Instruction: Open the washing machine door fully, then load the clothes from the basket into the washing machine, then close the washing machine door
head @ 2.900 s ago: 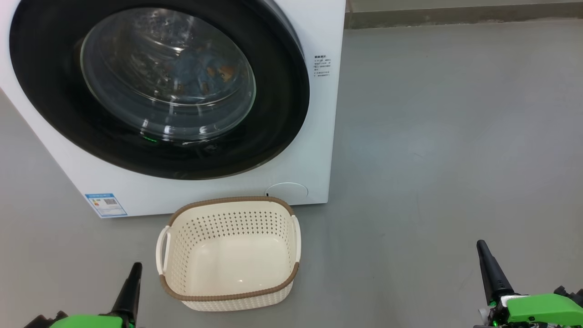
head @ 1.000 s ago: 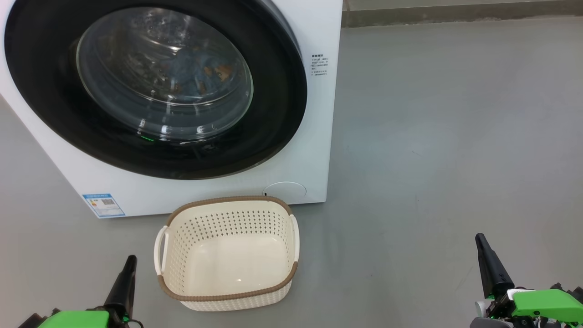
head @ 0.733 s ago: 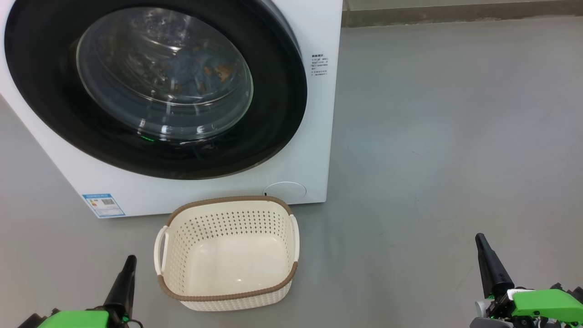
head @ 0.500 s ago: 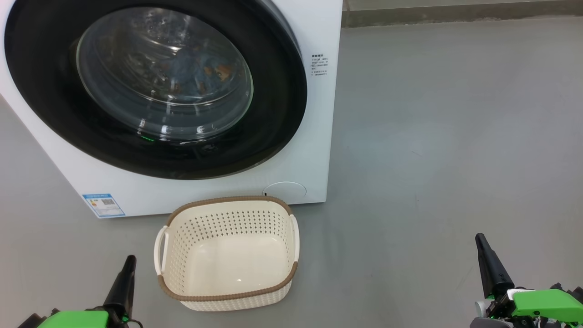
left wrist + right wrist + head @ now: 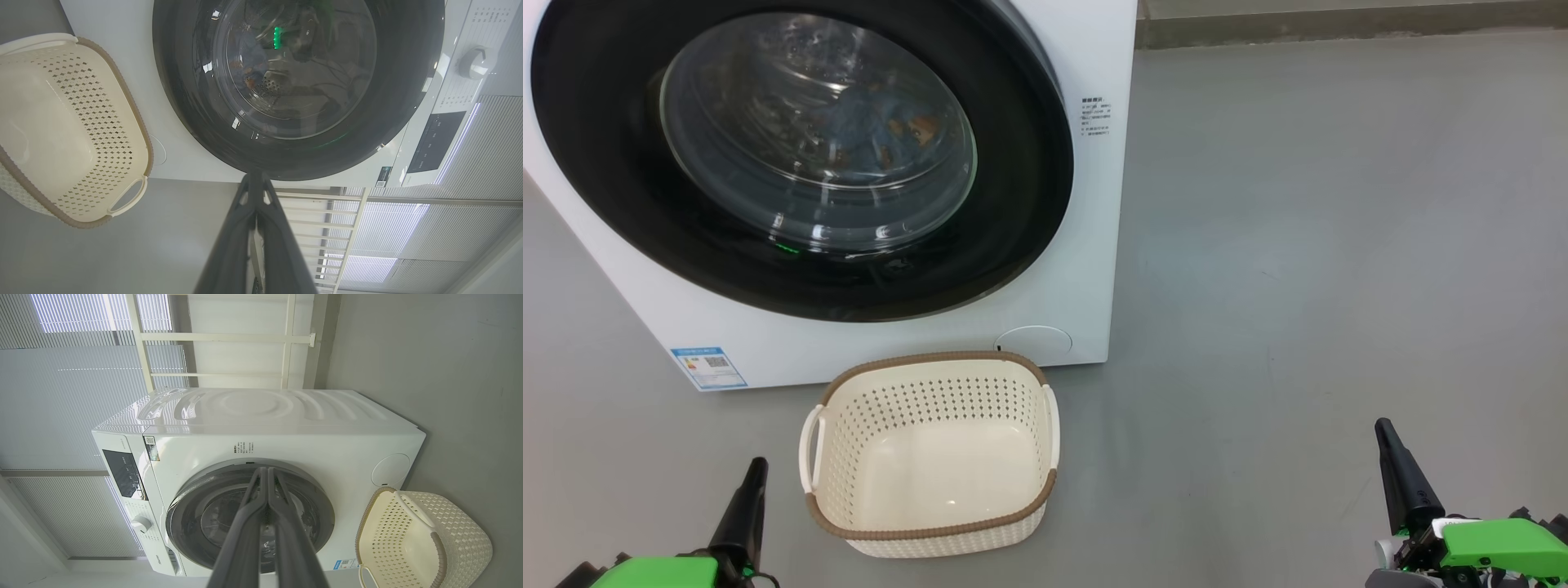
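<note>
1. Left gripper: at the near left, over the floor. The dark fingers are clenched together along their length with nothing between them. It sits just left of the basket's near left corner, clear of it.
2. Right gripper: at the near right, also over the floor. The fingers are pressed shut in the same way, well apart from the basket and the machine.
3. The basket: cream, perforated, with a brown rim and a white handle on each short side. It stands upright on the floor between the grippers and the machine, its far rim just before the machine's bottom front edge. Whether they touch cannot be told.
4. The washing machine: a white box standing on the floor.
   - A blue label sticker is at the lower left corner of its front.
   - A round cap is at the lower right corner, just behind the basket.
   - A small block of printed text is near the right edge.
   - In the left wrist view a dial sits on the control strip along the front's top edge.
5. The washing machine door: a glossy black ring around a bulging glass window, lying closed against the front.
6. The clothes: a blue bundle with orange-brown spots, inside the drum behind the glass.
</note>
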Motion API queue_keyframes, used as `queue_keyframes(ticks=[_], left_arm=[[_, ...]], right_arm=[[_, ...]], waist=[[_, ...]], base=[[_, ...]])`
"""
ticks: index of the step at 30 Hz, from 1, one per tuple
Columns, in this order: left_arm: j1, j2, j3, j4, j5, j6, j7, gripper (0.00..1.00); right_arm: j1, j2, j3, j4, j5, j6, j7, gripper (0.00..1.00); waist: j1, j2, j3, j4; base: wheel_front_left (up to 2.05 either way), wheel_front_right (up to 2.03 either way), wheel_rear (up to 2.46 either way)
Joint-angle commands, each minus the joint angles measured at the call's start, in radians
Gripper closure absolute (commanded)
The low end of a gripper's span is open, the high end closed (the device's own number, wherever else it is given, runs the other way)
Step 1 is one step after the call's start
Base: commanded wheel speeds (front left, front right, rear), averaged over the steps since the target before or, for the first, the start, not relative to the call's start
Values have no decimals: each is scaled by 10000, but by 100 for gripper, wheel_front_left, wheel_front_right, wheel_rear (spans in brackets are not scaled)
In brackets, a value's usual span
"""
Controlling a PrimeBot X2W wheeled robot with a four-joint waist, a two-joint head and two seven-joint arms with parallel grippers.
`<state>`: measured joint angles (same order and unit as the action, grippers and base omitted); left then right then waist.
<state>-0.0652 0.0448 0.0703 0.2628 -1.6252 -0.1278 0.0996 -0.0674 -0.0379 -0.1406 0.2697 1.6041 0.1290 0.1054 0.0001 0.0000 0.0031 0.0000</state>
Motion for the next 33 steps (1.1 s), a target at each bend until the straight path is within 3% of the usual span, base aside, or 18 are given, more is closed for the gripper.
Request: queue_keyframes(ticks=[1,33], left_arm=[[-419,126,342,-180,89,-29,62,100],[-423,100,381,-179,121,-29,92,100]], right_arm=[[-405,-123,270,-250,47,17,77,100],[-405,-123,270,-250,47,17,77,100]], waist=[[0,0,0,0],[-1,0,0,0]], base=[[0,0,0],[0,0,0]])
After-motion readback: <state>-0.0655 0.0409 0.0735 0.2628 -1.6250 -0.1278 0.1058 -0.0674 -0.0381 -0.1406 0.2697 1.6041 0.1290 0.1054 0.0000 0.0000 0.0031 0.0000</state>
